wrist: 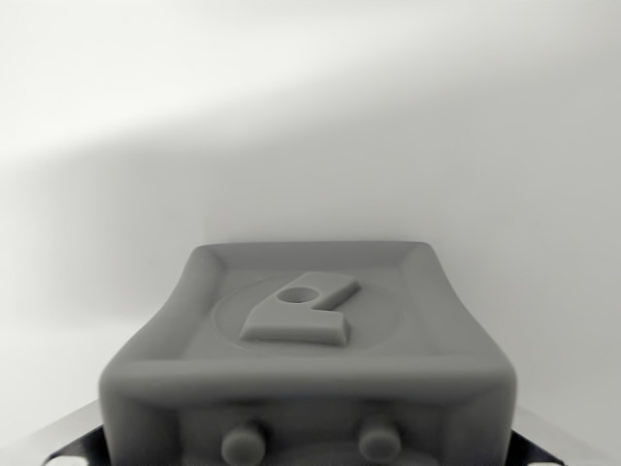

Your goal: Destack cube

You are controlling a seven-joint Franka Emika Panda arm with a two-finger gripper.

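A single grey cube (306,359) is seen from very close, filling the lower middle of the wrist view. Its upper face is recessed inside a raised rim, and a raised figure (301,309) (something like a numeral with a small round hole in it) stands at the middle of that face. On the side turned toward the camera, two round studs (243,445) are visible near the bottom edge of the picture. Behind and around the cube only a pale, bare surface (310,126) is shown, crossed by a soft shadow.

At either bottom corner, just beside the cube, slivers of dark and light metal (68,454) can be made out. They are taken to be parts of the gripper, but the fingertips themselves are cut off. How wide the fingers stand, and whether the cube is clamped between them, cannot be told.

No second cube is seen beneath this one. It is therefore judged, not seen, that the cube is either about to be grasped or is being carried. For the next move, a firm grip on its opposite sides would be called for, then a straight lift clear of whatever lies under it.
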